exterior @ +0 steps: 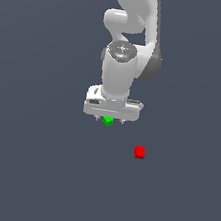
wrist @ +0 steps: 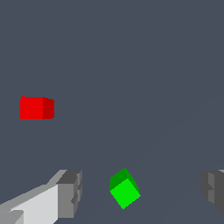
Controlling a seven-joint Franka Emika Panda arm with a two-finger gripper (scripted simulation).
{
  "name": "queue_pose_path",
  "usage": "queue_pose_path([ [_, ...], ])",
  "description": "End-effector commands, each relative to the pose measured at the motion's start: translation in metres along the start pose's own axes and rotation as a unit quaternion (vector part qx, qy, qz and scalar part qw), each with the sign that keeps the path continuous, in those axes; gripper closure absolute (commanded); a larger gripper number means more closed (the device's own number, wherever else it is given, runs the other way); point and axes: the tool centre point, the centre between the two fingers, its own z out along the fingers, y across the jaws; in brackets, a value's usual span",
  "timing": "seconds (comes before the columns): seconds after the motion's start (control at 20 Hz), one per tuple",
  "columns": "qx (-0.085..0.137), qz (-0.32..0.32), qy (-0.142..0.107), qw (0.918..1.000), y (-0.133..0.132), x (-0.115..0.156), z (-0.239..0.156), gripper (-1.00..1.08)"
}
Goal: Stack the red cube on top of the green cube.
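The red cube (exterior: 140,152) lies alone on the grey floor, toward the exterior view's right of the arm; it also shows in the wrist view (wrist: 36,108). The green cube (exterior: 108,121) peeks out just under the white hand, and in the wrist view it (wrist: 124,188) lies between the two fingers, turned at an angle. My gripper (exterior: 109,119) hangs above the green cube with its jaws wide apart and nothing held. One grey fingertip (wrist: 70,192) and the other (wrist: 213,189) stand far from each other.
The white arm (exterior: 133,30) rises behind the hand at the top of the exterior view. The flat dark grey floor (exterior: 32,171) stretches all around the two cubes.
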Motion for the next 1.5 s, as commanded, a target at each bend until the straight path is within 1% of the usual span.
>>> queue_pose_path([
  [0.0, 0.000, 0.000, 0.000, 1.0000, 0.000, 0.000, 0.000, -0.92],
  [0.2, 0.000, 0.000, 0.000, 1.0000, -0.006, 0.002, 0.004, -0.92],
  [0.4, 0.001, 0.002, -0.001, 1.0000, -0.023, 0.006, 0.014, -0.92],
  [0.6, 0.002, 0.004, -0.002, 1.0000, -0.050, 0.014, 0.031, -0.92],
  [1.05, 0.003, 0.009, -0.004, 0.9999, -0.123, 0.037, 0.078, -0.92],
  [1.25, 0.004, 0.011, -0.005, 0.9999, -0.145, 0.045, 0.092, -0.92],
  [1.45, 0.004, 0.012, -0.005, 0.9999, -0.158, 0.050, 0.100, -0.92],
])
